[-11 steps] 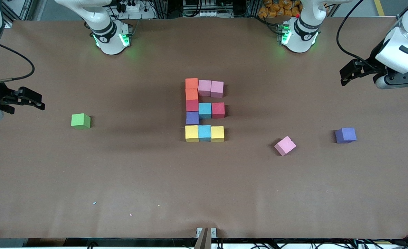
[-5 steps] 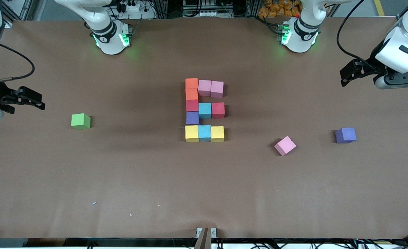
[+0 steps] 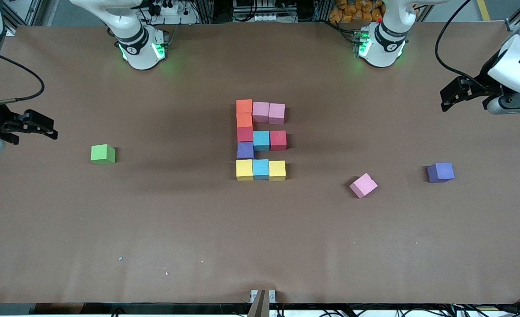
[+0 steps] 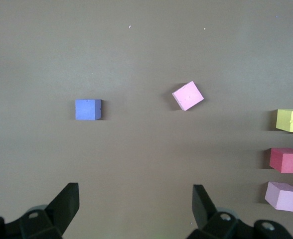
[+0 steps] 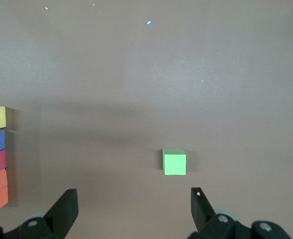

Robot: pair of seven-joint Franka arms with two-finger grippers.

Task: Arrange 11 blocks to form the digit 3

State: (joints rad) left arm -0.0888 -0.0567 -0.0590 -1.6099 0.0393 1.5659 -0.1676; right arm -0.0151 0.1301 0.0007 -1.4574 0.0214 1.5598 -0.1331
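Digit 3 (image 3: 260, 140) sits mid-worktop (image 3: 198, 220), eleven blocks touching: orange (image 3: 244, 107), pink, pink in the bar nearest the bases; orange link; red, light blue (image 3: 261, 141), red (image 3: 278, 140); purple link (image 3: 245, 150); yellow, light blue, yellow (image 3: 277, 170) nearest the front camera. From the digit, loose pink cube (image 3: 363, 185) at about 4 o'clock, loose purple cube (image 3: 440, 172) past it, green cube (image 3: 103, 154) at 9 o'clock. Left gripper (image 3: 445, 94) released, holding nothing, over the worktop's left-arm end. Right gripper (image 3: 50, 129) released, holding nothing, over the right-arm end.
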